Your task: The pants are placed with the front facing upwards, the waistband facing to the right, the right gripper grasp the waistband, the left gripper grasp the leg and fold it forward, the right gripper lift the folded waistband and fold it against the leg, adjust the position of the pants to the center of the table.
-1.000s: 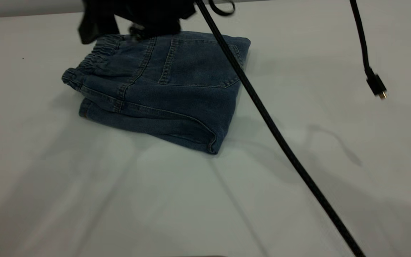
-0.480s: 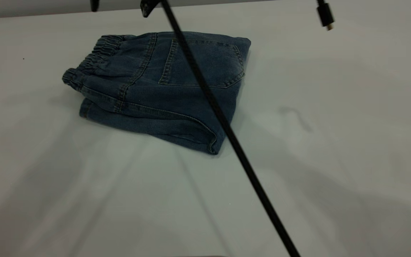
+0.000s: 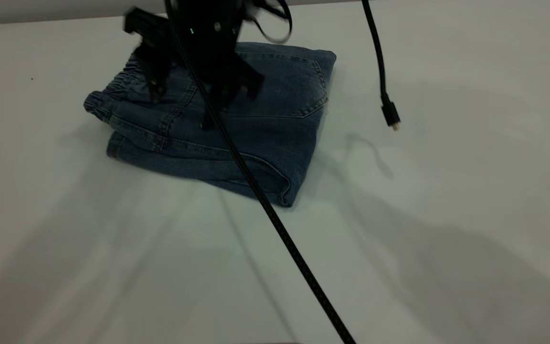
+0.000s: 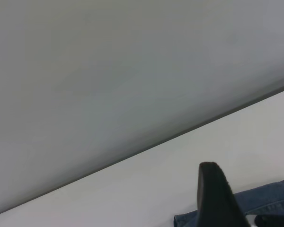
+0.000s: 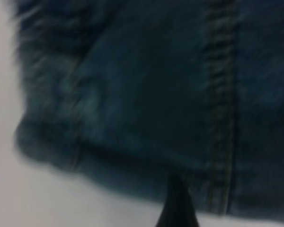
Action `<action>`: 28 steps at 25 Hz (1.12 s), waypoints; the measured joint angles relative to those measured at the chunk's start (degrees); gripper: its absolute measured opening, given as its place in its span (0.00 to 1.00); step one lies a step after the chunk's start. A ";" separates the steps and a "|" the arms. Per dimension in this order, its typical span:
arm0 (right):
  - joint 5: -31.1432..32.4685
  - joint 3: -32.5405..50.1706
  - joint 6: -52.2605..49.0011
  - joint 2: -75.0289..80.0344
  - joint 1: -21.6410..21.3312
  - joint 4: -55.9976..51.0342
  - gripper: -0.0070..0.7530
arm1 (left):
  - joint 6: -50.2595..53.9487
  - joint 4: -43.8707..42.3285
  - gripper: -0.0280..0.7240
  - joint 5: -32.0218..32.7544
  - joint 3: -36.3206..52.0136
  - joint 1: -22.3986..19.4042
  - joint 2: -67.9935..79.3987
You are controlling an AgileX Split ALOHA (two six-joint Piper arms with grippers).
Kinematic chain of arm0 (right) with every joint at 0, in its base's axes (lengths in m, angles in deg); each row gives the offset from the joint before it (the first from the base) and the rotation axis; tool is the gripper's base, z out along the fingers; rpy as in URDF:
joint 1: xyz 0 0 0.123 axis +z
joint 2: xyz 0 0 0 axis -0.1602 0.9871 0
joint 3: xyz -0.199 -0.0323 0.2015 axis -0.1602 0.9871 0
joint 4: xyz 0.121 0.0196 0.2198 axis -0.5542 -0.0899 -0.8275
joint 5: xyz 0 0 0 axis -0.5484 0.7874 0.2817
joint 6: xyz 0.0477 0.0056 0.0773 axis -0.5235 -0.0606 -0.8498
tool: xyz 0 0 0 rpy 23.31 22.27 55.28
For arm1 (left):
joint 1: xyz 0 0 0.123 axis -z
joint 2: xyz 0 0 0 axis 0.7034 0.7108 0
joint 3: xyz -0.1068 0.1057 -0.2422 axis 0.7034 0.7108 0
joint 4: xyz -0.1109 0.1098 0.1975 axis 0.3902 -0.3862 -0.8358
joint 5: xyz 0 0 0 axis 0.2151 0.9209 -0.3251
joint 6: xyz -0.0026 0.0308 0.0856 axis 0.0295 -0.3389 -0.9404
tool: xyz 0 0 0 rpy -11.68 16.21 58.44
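- The right gripper (image 3: 182, 107), black with a small green light on its body, hangs low over the folded pants (image 3: 256, 138). Its jaws are spread apart and grip nothing. Their tips sit at or just above the denim, and contact cannot be made out.
- One jaw tip comes down beside the waistband (image 3: 122, 83), the other nearer the middle of the top layer.
- In the right wrist view one dark fingertip (image 5: 177, 208) points at blurred denim close by its folded edge.
- The left gripper (image 4: 250, 194) is high above the table (image 3: 447, 215). Its jaws stand partly open and hold nothing, with a strip of denim showing between them.
- The pants lie as a compact bundle toward the table's far left part, close to the far edge. The gathered waistband is at the bundle's left end and a square back pocket (image 3: 280, 86) faces up.
- A thick black cable (image 3: 280, 229) runs diagonally across the bundle toward the near edge.
- A thinner cable ending in a plug (image 3: 390, 117) dangles to the right of the pants.
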 joint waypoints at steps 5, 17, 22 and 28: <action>-1.13 -0.19 -8.75 2.23 -0.31 0.42 0.63 | 0.24 0.85 0.49 0.38 0.00 0.00 0.00; 1.57 -1.26 -5.18 3.74 0.93 2.61 0.63 | 0.48 1.04 0.49 2.74 0.00 0.00 0.00; 7.67 -1.35 1.70 3.85 1.58 6.25 0.63 | -0.29 1.04 0.49 2.94 0.00 0.00 0.00; 15.33 -1.63 8.17 3.85 1.95 13.84 0.63 | -0.43 1.04 0.49 2.93 0.00 0.00 0.00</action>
